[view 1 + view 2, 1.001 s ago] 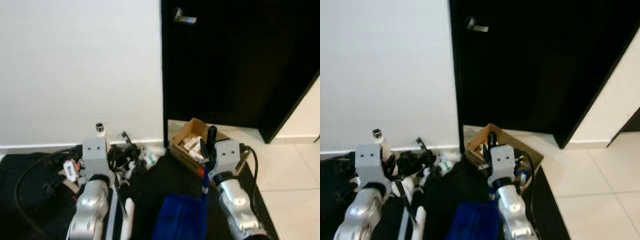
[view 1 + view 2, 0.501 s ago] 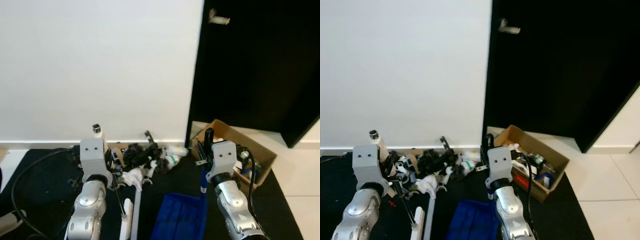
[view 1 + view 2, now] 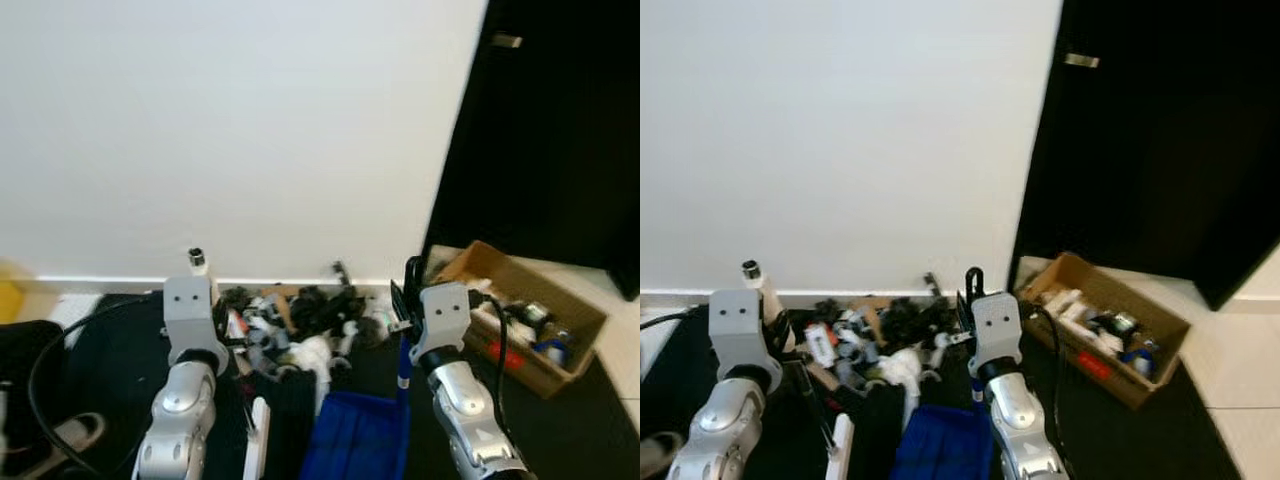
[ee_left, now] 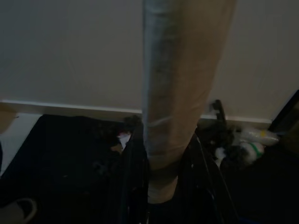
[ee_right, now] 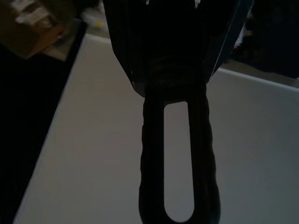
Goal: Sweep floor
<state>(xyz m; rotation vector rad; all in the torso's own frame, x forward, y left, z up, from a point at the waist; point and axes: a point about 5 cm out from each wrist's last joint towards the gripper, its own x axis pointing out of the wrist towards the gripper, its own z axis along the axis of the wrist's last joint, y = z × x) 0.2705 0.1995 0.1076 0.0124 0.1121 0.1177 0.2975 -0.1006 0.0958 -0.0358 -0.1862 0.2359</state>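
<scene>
Blue dustpan [image 3: 358,437] sits on the dark floor at 6 o'clock, its black handle [image 5: 176,163] pinched tight in the right gripper [image 3: 408,290]. At 9 o'clock from it, the left gripper [image 4: 161,168] squeezes the tan broom stick [image 4: 180,88]. The trash pile [image 3: 295,325] lies at 12 o'clock by the white wall [image 3: 230,130]. The view has swung left since before, so the cardboard box [image 3: 525,315] and black door [image 3: 560,140] now sit further right.

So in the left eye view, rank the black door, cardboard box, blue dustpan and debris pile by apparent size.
1. black door
2. debris pile, cardboard box: look alike, unranked
3. blue dustpan, cut off by the frame edge and nearer the camera, so unsure
</scene>
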